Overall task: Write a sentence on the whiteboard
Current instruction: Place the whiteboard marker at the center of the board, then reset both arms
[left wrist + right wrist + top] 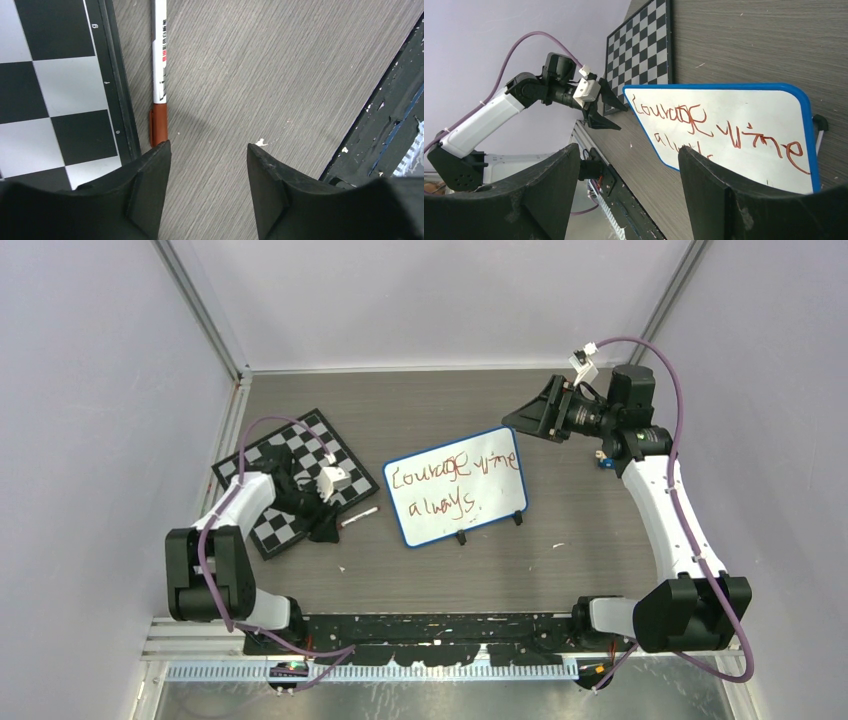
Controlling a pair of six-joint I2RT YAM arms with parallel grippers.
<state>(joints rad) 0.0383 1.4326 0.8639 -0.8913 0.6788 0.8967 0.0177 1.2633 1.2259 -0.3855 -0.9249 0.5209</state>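
Two lines of brownish-red handwriting, the sentence (430, 476), already fill the whiteboard (497, 502). In the top view it stands tilted on its black clip feet near the middle of the desk (600, 560). To its left, the left gripper (322, 528) sits low at the near corner of the chessboard (300, 445). A marker (359, 517) lies flat on the desk between that gripper and the whiteboard. The right gripper (520, 418) hangs raised beyond the whiteboard's far right corner, jaws wide with nothing in them.

From the left wrist, the jaws stand apart over bare desk and hold nothing. The marker lies just beside the chessboard's edge, its brown cap end right at the tip of one finger.

From the right wrist, the whiteboard lies mostly beyond the right finger. The writing reads roughly "Courage … always"; the middle word is hard to make out.

The writing looks finished, so the step in hand is most likely setting the marker down. The next move calls for lifting the left arm clear without nudging the pen or the chessboard.

The desk is grey-brown wood grain with a few pale flecks. A black rail (440, 625) runs along its near edge, and plain pale walls (430, 300) with metal corner posts close it in.
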